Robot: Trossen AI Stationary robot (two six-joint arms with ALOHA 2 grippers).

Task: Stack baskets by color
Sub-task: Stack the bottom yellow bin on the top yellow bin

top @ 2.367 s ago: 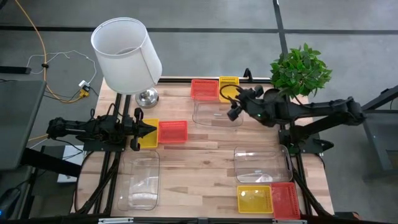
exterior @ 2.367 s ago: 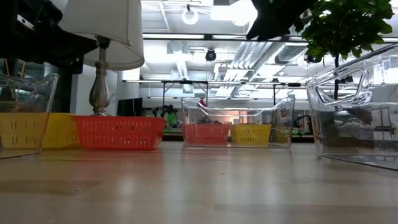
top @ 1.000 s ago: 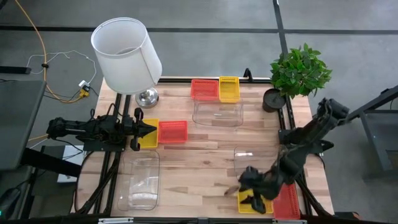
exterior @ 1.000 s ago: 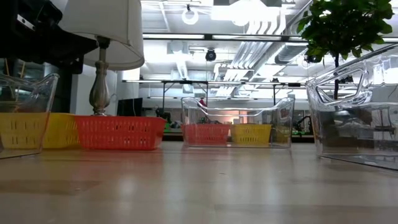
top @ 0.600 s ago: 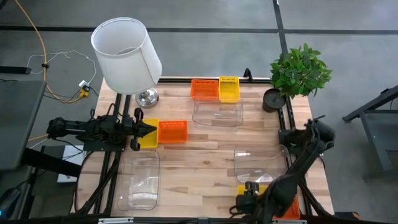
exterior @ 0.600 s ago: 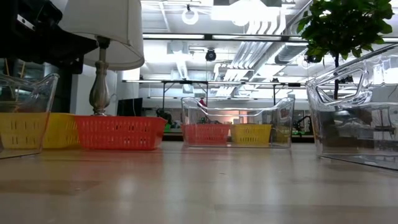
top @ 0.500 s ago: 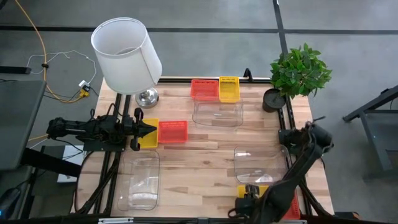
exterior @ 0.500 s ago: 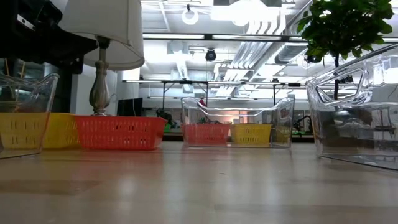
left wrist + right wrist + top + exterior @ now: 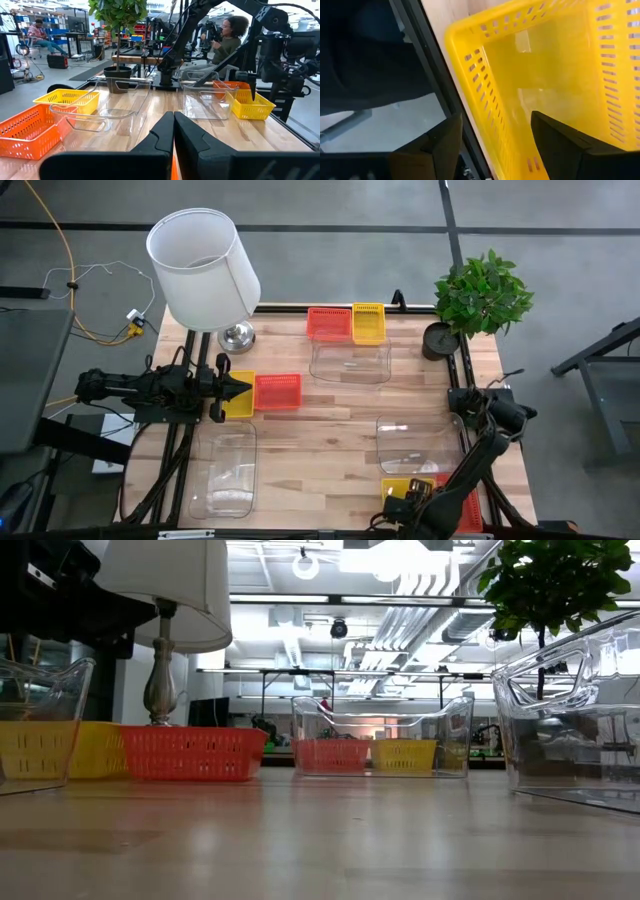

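Note:
At the table's near right corner a yellow basket (image 9: pixel 402 486) sits beside a red basket (image 9: pixel 472 502). My right gripper (image 9: pixel 495 116) is open and points down over the yellow basket's wall (image 9: pixel 479 90) at the table's near edge, one finger outside and one inside; I cannot tell whether they touch it. My left gripper (image 9: pixel 238 387) is shut and level at the left, above a yellow basket (image 9: pixel 240 406) that stands next to a red one (image 9: pixel 279 391). Another red basket (image 9: pixel 327 323) and yellow basket (image 9: pixel 368 323) stand at the far edge.
Three clear tubs stand on the table: far centre (image 9: pixel 350 363), right (image 9: pixel 420 443) and near left (image 9: pixel 224 470). A white lamp (image 9: pixel 203 268) stands at the far left and a potted plant (image 9: pixel 480 295) at the far right. People work in the room behind.
My right gripper has gone down and toward the table's near edge over the near-right yellow basket, tipping until it points down. It has stayed open. The baskets have not moved.

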